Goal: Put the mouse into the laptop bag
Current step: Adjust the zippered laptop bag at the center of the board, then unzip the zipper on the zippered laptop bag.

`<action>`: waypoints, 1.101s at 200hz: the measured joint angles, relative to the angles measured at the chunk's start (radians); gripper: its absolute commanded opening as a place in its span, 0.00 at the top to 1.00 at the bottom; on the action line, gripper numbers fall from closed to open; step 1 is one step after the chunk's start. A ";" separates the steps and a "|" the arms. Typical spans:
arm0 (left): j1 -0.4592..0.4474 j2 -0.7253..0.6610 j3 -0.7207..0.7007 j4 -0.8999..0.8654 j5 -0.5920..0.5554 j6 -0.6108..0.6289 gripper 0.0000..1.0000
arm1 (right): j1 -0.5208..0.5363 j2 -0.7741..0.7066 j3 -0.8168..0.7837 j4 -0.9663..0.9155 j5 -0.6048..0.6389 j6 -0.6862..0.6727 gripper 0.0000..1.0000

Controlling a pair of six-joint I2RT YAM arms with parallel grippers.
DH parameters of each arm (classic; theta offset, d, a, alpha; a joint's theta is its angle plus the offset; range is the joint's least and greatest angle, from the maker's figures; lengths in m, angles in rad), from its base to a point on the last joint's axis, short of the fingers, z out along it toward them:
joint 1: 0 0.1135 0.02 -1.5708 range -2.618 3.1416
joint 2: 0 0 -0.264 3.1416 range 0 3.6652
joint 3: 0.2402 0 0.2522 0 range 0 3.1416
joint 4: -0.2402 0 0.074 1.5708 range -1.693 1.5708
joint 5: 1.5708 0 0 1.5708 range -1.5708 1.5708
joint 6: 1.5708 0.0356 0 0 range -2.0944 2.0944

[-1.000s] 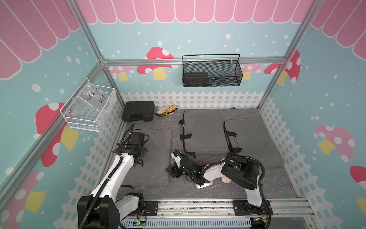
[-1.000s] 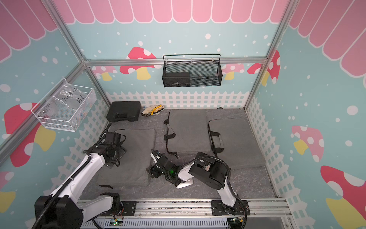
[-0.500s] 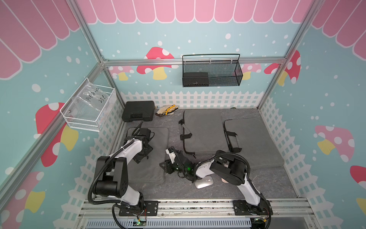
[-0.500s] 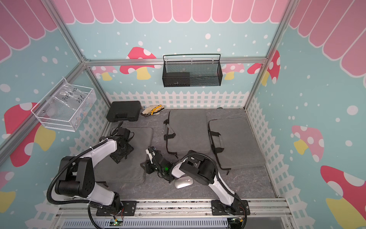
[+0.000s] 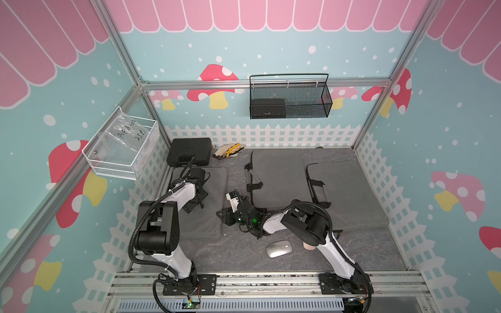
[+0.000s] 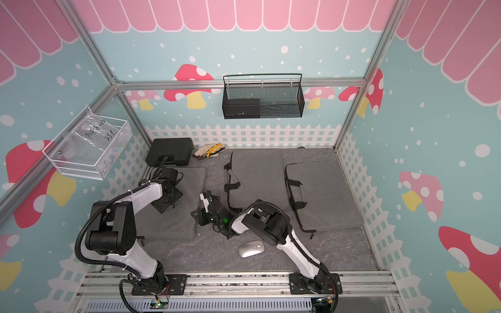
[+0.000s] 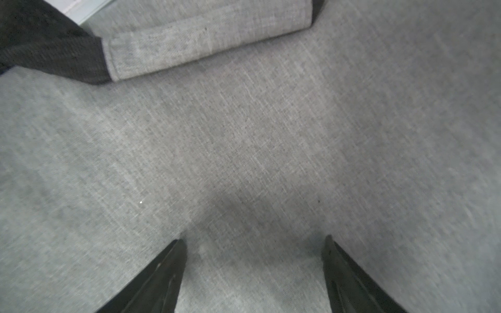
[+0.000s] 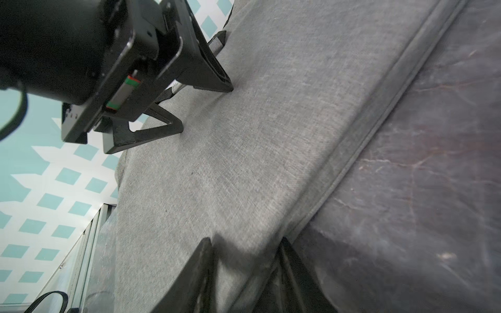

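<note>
The silver mouse lies on the dark table near the front, free of both grippers. The grey laptop bag lies flat at the left. My left gripper stands open with its tips on the bag's fabric and nothing between them. It also shows in the right wrist view as the left gripper. My right gripper is at the bag's right edge, partly open at its rim: one finger on top, the other at the seam.
Two more grey bags lie at the middle and right. A black case and gloves sit at the back. A black wire basket and a white one hang on the walls.
My right gripper moved left to the bag's right edge and its jaws narrowed on it. The left arm folded back. The mouse, half hidden under the right arm before, now shows.
</note>
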 measured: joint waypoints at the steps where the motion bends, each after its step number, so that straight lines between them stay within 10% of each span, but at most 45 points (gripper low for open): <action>1: 0.000 0.000 0.000 0.000 0.000 0.001 0.18 | 0.000 0.000 0.000 0.000 -0.001 -0.003 0.51; 61: -0.021 -0.147 -0.029 -0.050 0.126 0.047 0.20 | 0.007 -0.188 -0.159 -0.149 0.011 -0.118 0.23; 154: -0.111 -0.994 -0.094 0.079 0.343 -0.027 0.01 | 0.072 -1.055 -0.704 -0.278 0.198 -0.236 0.14; 190: -0.190 -0.982 -0.296 0.286 0.348 -0.062 0.02 | 0.072 -1.332 -0.904 -0.361 0.342 -0.224 0.12; 220: -0.322 -0.684 -0.367 0.416 0.369 -0.036 0.11 | 0.070 -1.444 -0.984 -0.452 0.438 -0.205 0.08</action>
